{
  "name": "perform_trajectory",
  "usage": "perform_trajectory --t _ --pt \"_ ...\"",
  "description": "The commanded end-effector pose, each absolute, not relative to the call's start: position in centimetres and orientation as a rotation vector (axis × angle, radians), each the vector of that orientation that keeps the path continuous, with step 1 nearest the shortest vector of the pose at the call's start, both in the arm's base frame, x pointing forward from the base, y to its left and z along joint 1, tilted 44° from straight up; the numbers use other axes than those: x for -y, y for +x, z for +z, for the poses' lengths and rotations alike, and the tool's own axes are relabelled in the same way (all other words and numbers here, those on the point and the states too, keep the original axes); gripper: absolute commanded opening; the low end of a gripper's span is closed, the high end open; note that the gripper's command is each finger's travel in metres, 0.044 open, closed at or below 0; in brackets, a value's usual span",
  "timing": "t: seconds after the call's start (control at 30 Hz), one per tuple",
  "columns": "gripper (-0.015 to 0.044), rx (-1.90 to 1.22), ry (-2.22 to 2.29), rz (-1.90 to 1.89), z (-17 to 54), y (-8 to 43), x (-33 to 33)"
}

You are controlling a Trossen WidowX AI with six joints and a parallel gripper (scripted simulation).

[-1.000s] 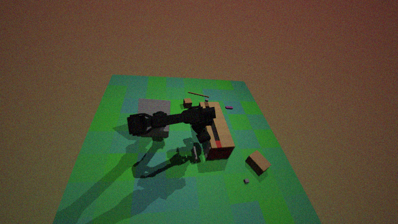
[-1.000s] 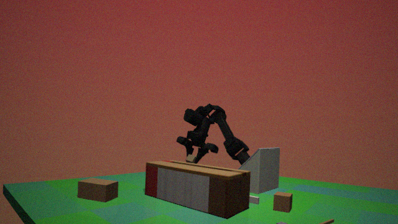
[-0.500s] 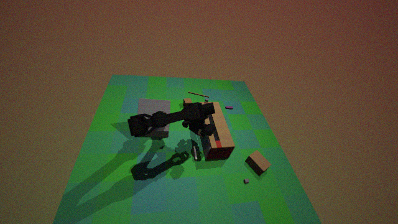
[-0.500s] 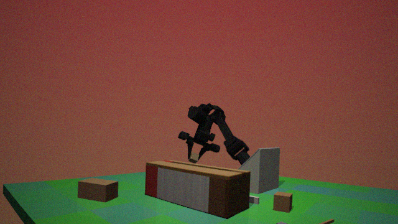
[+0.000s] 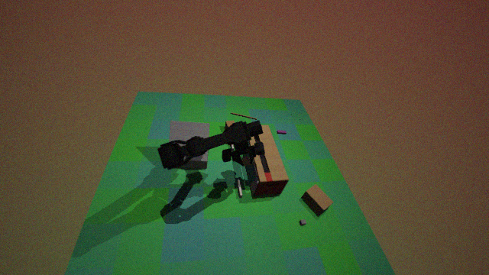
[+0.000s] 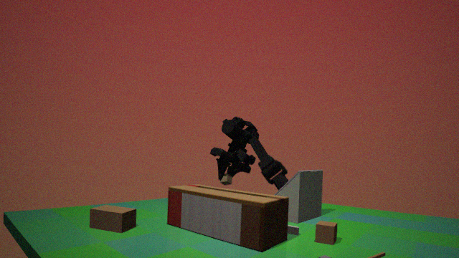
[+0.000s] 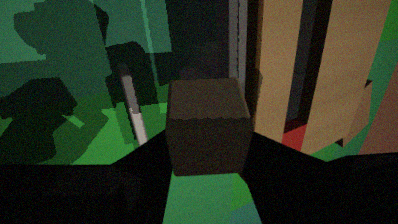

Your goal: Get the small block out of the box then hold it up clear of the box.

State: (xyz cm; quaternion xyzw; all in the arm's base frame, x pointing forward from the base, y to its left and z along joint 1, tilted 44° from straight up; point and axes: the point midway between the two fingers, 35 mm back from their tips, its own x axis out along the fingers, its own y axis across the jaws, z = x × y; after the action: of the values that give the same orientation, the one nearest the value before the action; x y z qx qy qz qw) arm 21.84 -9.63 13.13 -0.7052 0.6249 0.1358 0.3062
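The small brown block is held between the fingertips of my gripper, which is shut on it. In the exterior view the block shows above the top of the box, with a gap below it. In the wrist view the block hangs beside the box's front, with the box top to its right. The box stands upright, with a long slot and a red patch in its tan top. In the top view the arm hides much of the gripper and box front.
A pale bar lies before the box. A large tan block and small grey cube are beyond its red end. A tan cube, magenta piece and thin stick lie near the other end.
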Motion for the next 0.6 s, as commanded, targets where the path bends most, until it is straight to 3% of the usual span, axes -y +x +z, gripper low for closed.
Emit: perform_trajectory --t 0.0,0.57 --pt "0.0 -1.673 -2.019 0.509 13.4 21.9 9.3" --pt "0.0 -1.657 -2.546 1.17 14.3 21.9 8.0"
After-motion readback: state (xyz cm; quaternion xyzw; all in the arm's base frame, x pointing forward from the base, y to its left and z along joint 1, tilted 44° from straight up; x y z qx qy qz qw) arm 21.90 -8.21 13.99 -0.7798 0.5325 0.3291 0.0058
